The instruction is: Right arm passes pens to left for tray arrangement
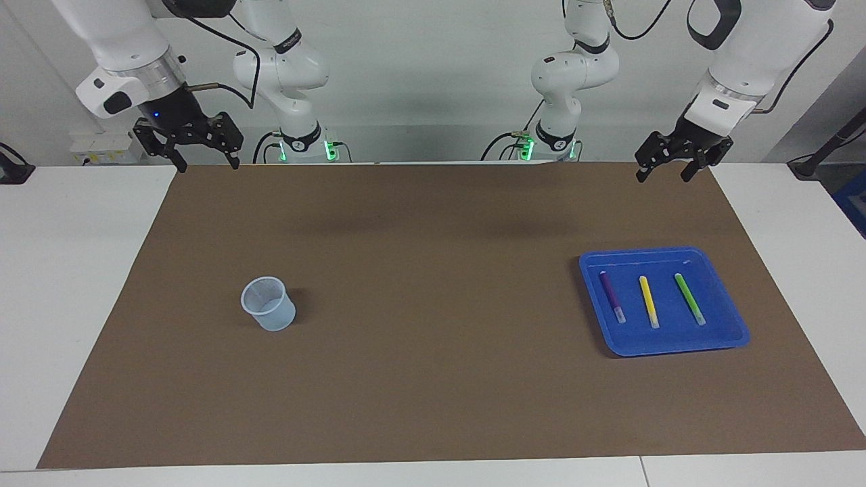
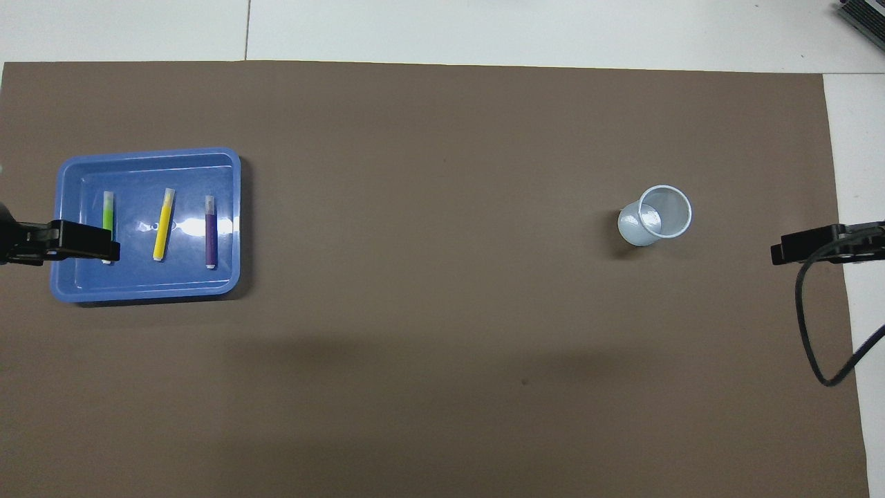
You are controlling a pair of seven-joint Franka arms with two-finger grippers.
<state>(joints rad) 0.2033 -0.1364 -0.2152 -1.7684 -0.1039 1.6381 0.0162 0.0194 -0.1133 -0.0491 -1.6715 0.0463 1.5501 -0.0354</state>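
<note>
The blue tray (image 1: 663,252) (image 2: 145,156) lies on the brown mat toward the left arm's end of the table. In it lie three pens side by side: purple (image 1: 611,296) (image 2: 210,232), yellow (image 1: 649,301) (image 2: 163,225) and green (image 1: 689,298) (image 2: 108,209). My left gripper (image 1: 663,178) hangs open and empty, high over the tray's end by the green pen. From overhead, one of its fingers (image 2: 83,240) covers part of the green pen. My right gripper (image 1: 208,164), with the blue wrist light, hangs open and empty over the mat at its own end of the table.
A small translucent plastic cup (image 1: 268,312) (image 2: 657,214) stands upright on the mat toward the right arm's end. A black cable (image 2: 805,325) loops down from the right arm over the mat's edge. The brown mat (image 1: 433,270) covers most of the white table.
</note>
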